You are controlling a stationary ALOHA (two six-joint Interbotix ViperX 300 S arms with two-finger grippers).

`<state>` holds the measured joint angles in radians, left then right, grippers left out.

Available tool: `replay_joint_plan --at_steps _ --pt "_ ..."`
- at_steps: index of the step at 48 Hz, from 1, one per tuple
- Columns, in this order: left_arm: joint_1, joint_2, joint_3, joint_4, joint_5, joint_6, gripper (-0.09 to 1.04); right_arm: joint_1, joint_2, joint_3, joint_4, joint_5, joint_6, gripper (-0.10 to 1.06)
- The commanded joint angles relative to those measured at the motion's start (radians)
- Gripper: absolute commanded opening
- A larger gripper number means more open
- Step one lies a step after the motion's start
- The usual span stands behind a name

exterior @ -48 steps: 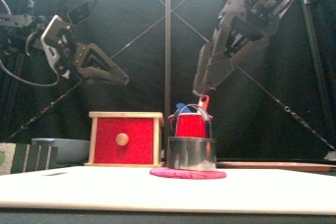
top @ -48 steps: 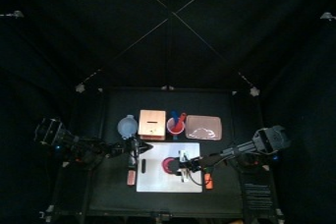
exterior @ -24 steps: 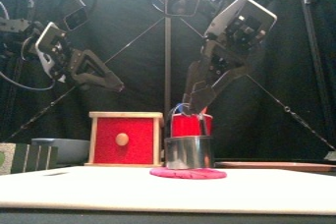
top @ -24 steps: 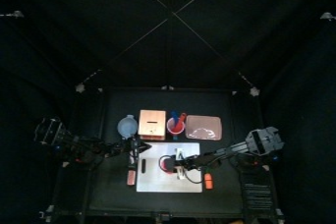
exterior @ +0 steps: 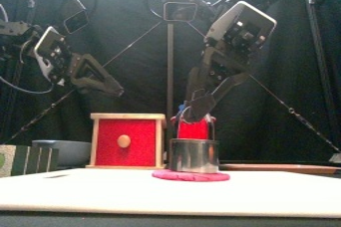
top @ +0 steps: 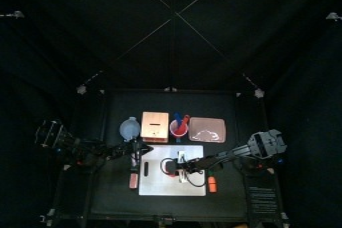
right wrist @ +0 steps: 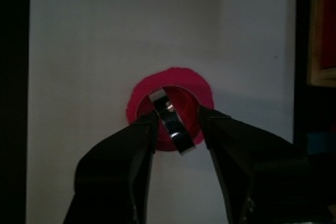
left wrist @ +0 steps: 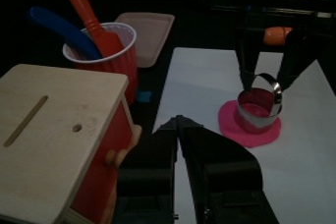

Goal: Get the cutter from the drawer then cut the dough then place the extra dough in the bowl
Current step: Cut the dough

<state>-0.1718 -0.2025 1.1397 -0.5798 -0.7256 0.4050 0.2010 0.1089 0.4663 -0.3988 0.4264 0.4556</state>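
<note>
The round metal cutter (exterior: 194, 154) stands on the flat pink dough (exterior: 189, 176) on the white cutting board (top: 194, 187). My right gripper (right wrist: 176, 136) reaches down from the right. Its jaws are closing around the cutter's wire handle (left wrist: 268, 79), straight above the dough (right wrist: 168, 98). My left gripper (left wrist: 175, 159) hangs shut and empty left of the board, near the wooden box (left wrist: 46, 120). The box's red drawer front (exterior: 128, 141) sits flush. The blue-grey bowl (top: 130, 128) stands at the back left.
A red cup (left wrist: 102, 56) with a blue and a red toy knife stands between the box and the pink tray (top: 209, 129). A small orange toy (top: 211, 182) lies at the board's right edge, and a small striped box lies left of the board.
My right arm has come down, and its gripper is now lower over the cutter. The cutter and dough stay in place. The left arm has barely shifted.
</note>
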Motion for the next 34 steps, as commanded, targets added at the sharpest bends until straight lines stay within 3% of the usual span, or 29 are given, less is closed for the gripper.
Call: replay_joint_plan --at_steps 1,14,26,34 --pt "0.005 -0.002 -0.011 0.000 -0.009 0.000 0.47 0.002 -0.017 -0.029 0.003 0.012 0.003 0.54" --pt "0.008 -0.002 -0.006 0.002 -0.009 0.000 0.47 0.008 -0.014 -0.080 0.009 0.104 0.005 0.50" --pt "0.008 -0.002 0.008 0.000 -0.009 0.000 0.47 0.011 0.020 -0.124 0.095 0.163 0.003 0.50" --pt "0.008 -0.002 0.012 0.000 -0.009 0.000 0.47 0.008 0.037 -0.138 0.094 0.166 0.003 0.50"
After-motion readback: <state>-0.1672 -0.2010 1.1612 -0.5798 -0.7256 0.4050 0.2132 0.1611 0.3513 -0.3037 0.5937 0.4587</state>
